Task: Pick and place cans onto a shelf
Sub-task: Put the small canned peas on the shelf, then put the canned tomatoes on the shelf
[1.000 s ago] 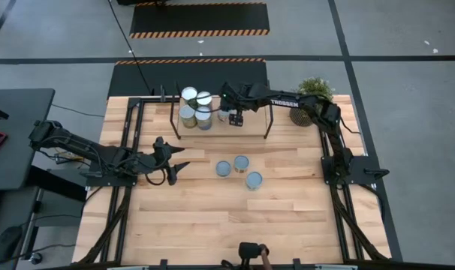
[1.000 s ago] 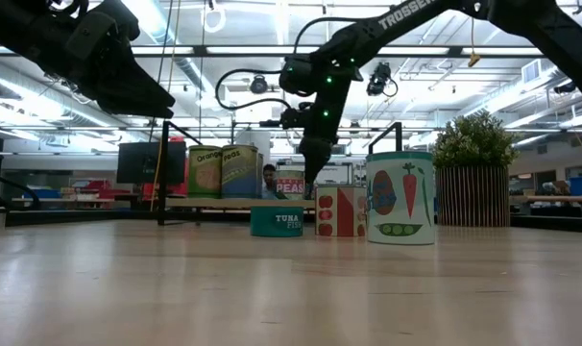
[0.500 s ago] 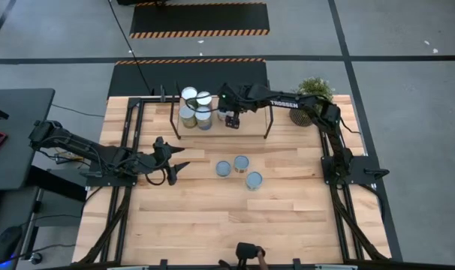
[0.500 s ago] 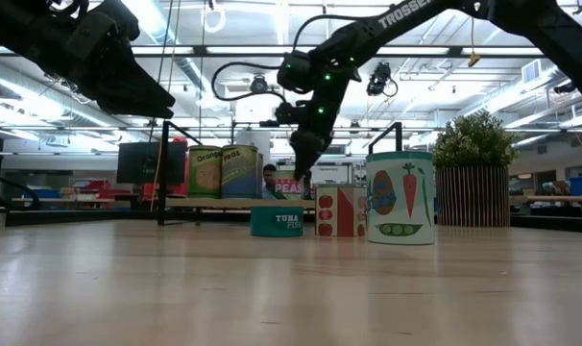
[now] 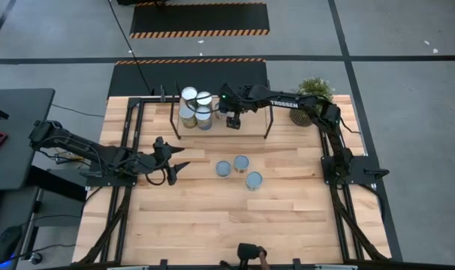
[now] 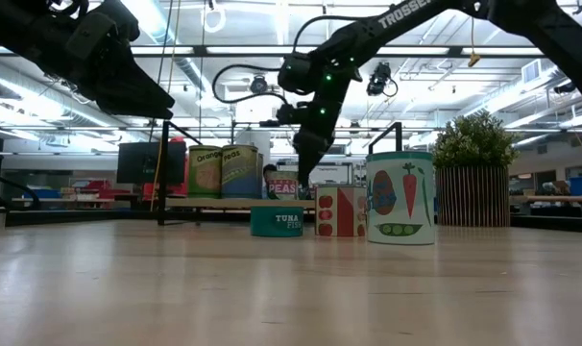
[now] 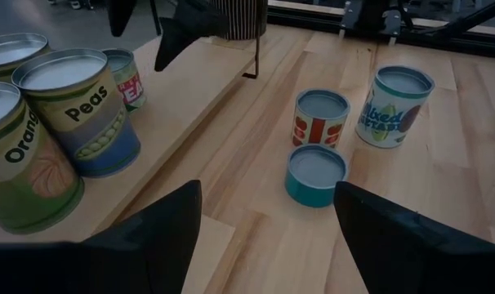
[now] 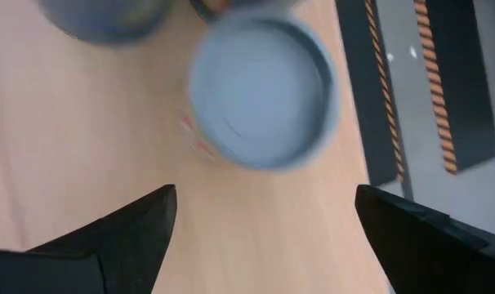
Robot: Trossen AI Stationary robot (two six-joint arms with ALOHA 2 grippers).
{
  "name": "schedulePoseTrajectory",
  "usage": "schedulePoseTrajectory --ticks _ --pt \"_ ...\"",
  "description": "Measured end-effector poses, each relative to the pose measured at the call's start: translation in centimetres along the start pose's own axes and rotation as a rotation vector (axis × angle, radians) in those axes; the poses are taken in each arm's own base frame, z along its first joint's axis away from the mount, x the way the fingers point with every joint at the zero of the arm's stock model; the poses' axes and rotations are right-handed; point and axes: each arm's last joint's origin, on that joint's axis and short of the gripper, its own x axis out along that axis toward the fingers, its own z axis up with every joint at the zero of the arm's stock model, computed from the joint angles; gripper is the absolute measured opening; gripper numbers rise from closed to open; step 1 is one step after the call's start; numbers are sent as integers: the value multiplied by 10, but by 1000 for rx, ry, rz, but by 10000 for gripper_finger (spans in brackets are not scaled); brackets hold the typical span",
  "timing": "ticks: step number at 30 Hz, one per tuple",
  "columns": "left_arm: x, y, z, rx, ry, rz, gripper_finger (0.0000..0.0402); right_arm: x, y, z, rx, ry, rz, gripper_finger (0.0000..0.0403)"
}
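Hovering over shelf (image 5: pixel 254 117): right fingers (image 5: pixel 232 122) spread beside can (image 8: pixel 262 98).

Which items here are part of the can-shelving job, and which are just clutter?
Job:
- cans on the shelf, four grouped at its left end
- shelf
- three cans on the table: tuna can, red-and-white can, vegetable can
- right hand, open above the shelf
- left hand, open, waiting over the table's left side

Not job:
- potted plant
- table
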Motion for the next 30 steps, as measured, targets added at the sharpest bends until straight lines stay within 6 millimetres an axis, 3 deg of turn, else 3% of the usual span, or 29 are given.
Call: schedulePoseTrajectory --ticks 8,13,22,30 --pt "0 0 0 -14 0 0 283 5 -27 -2 101 -27 -128 377" --pt "0 0 0 -14 0 0 283 7 -39 -1 148 -91 -86 373" --pt "0 0 0 -11 1 0 283 7 -38 -7 141 -26 -105 373" --pt "0 0 0 -10 1 1 283 7 -31 -7 151 -41 29 373"
